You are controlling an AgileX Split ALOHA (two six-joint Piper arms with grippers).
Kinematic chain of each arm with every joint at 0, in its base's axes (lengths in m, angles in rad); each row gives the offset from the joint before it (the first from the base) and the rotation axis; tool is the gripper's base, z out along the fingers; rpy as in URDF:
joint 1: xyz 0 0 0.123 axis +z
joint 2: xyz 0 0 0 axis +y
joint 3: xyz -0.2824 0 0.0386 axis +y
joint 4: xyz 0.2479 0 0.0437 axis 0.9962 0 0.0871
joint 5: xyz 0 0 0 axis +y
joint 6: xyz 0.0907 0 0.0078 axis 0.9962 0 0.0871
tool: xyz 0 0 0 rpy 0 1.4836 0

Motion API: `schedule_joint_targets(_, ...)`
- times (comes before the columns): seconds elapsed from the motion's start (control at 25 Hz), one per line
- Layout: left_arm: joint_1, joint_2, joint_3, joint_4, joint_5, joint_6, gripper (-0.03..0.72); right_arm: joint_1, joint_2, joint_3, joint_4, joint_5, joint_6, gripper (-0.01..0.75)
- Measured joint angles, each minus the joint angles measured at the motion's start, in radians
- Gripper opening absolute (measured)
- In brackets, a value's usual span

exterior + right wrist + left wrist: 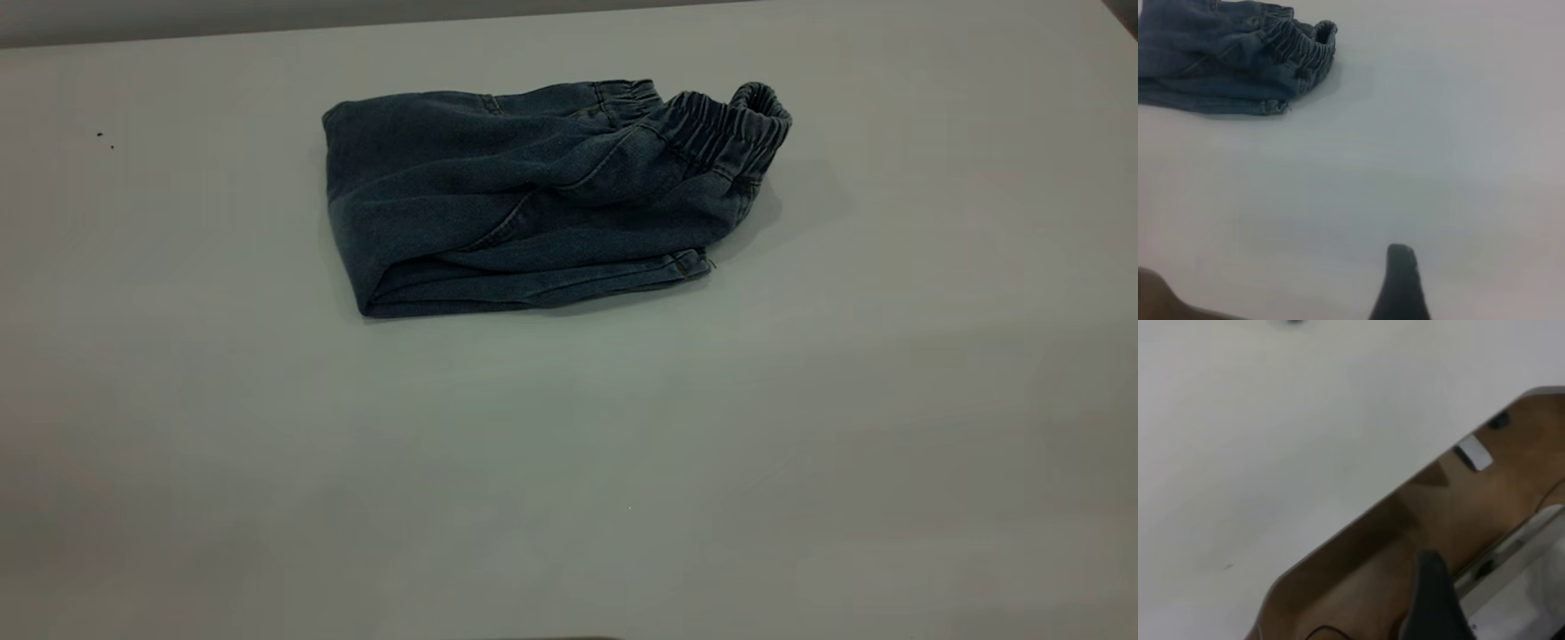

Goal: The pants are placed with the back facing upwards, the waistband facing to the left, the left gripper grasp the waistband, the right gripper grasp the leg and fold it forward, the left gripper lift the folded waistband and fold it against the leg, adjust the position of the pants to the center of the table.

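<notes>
The pants (498, 187) lie folded into a compact blue denim bundle on the table (569, 462), a little behind and left of its middle. The fold edge is at the left. The gathered waistband (733, 124) sits on top at the right end, partly standing up. A stitched leg hem (685, 265) pokes out below it at the front right. Neither arm appears in the exterior view. My right gripper (1400, 283) hovers over bare table, well away from the pants (1211, 60) and waistband (1305, 41). My left gripper (1431, 600) hangs by the table's edge, with no pants in its view.
In the left wrist view the table edge (1358, 523) runs diagonally, with brown floor (1458, 500), a white tape strip (1475, 452) and cables beyond. Two tiny dark specks (105, 140) mark the table at far left. Wide bare tabletop surrounds the pants.
</notes>
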Motion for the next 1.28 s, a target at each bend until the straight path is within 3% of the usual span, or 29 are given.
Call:
schedule_joint_targets(0.72,0.007,-0.009,0.0,0.007,-0.005,0.046,0.412,0.0,0.0,0.0,0.0,0.0,0.0,0.477)
schedule_joint_targets(0.8,0.085,-0.023,0.0,0.007,-0.005,0.049,0.412,0.0,0.0,0.0,0.001,0.0,0.0,0.477)
schedule_joint_targets(1.0,0.457,-0.108,0.0,0.008,-0.005,0.05,0.412,0.0,0.0,0.0,0.003,0.0,0.0,0.477)
schedule_joint_targets(1.08,0.554,-0.162,0.0,0.008,-0.005,0.05,0.412,0.0,0.0,0.0,0.003,0.0,0.0,0.477)
schedule_joint_targets(1.16,0.609,-0.207,0.0,0.008,-0.003,0.05,0.412,0.0,0.0,0.0,0.003,0.0,0.0,0.477)
schedule_joint_targets(1.28,0.635,-0.227,0.0,0.008,0.004,0.05,0.412,0.0,0.0,0.0,0.004,0.0,0.0,0.477)
